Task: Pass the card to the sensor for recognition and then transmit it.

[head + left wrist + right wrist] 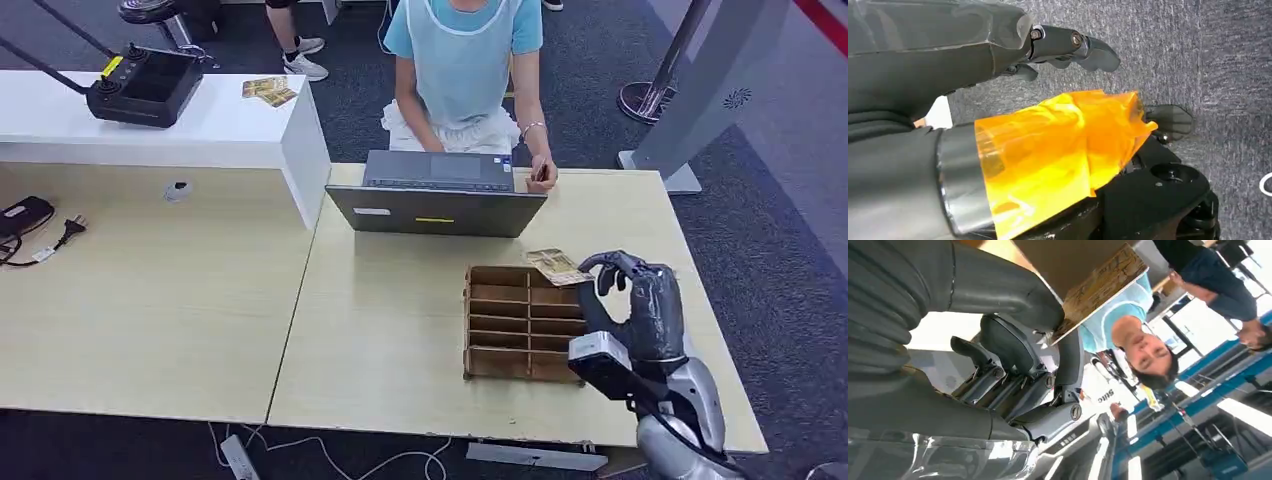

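Nearest, at the lower right of the head view: silver right arm rising over the edge of the pale wooden surface (400, 330), ending in the dark grey right robot hand (640, 295). Clamped between its thumb and fingers (1013, 345): a thin, flat, yellowish patterned card (556, 266), held tilted above the far right corner of the brown cardboard organizer tray with small compartments (520, 322). Tray lying flat on the surface, just beside the hand. In the right wrist view, same card (1100, 287) sticking out from the grip.

Left robot hand (1068, 47) hanging over grey carpet floor (1198, 60), fingers curled slightly but apart, nothing inside; orange translucent film (1058, 150) wrapped on the part beside it.

Farther on the surface: dark grey open laptop (437, 195), back side toward the robot. Behind it, a person in light blue shirt (465, 60), one hand (541, 175) at the laptop's right corner.

Far left: white raised counter (200, 125) carrying a black controller box (145, 85) and some yellowish cards (268, 90).
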Tool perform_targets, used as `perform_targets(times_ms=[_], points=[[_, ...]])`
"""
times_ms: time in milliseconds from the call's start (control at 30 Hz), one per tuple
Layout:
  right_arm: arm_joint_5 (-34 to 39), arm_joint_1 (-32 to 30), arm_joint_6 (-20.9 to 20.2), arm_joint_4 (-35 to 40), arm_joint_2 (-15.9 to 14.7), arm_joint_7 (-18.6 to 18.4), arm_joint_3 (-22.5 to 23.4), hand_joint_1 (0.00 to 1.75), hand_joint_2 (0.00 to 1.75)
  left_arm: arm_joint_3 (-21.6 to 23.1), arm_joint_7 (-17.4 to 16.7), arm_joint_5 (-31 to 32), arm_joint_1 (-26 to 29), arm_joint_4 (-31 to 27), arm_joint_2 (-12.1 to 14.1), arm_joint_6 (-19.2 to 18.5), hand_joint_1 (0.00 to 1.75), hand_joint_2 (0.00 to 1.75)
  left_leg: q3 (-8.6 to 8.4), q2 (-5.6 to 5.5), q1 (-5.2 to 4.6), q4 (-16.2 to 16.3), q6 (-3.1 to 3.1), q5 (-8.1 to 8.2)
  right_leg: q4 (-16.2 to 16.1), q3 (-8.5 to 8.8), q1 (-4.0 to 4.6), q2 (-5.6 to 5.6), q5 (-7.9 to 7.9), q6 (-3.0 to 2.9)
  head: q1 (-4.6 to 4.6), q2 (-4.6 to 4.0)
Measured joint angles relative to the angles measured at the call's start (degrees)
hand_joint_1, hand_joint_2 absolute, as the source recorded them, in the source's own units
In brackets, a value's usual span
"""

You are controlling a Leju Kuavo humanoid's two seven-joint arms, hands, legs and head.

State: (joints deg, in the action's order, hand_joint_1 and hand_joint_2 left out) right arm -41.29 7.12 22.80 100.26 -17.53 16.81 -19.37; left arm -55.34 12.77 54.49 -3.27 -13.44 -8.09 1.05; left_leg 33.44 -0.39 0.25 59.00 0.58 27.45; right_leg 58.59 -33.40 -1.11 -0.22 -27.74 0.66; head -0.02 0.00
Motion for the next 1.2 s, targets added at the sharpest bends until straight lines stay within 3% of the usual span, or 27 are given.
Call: perform_targets(times_ms=[300,567,767,1200], points=[[-1.4,7.63,-1.79,-0.59,0.0,-1.7,-2.69,1.75,1.75,0.44,0.46,2.2,-0.13,0.04,0.15,-0.22,0.0,0.0,-0.01,0.01,0.0,0.0,0.0,-0.01,0.02,0.01,0.0,0.02,0.01,-0.01,0.0,0.0],[-1.7,16.75,-5.29,-3.49,0.02,-4.76,-5.37,1.75,1.75,3.15,0.46,5.77,-0.27,0.24,0.59,-1.25,0.0,0.0,-0.01,0.02,0.0,0.0,0.03,-0.06,0.03,0.0,0.0,0.03,0.04,-0.04,0.0,0.0],[-4.2,22.3,-5.33,-6.03,0.42,-6.91,-7.21,1.75,1.75,5.58,0.35,8.35,-0.9,0.26,1.01,-2.25,0.0,0.0,-0.01,0.0,0.0,0.0,0.04,-0.07,0.04,0.0,0.0,0.01,0.05,-0.04,0.0,0.0],[-3.39,35.31,-15.16,-13.98,3.1,-12.61,-10.53,1.75,1.75,9.48,-0.92,11.41,-2.01,0.26,1.55,-3.45,0.0,0.0,0.0,0.0,0.01,0.0,0.1,-0.11,0.06,-0.01,0.0,0.02,0.05,-0.05,0.0,0.0]])
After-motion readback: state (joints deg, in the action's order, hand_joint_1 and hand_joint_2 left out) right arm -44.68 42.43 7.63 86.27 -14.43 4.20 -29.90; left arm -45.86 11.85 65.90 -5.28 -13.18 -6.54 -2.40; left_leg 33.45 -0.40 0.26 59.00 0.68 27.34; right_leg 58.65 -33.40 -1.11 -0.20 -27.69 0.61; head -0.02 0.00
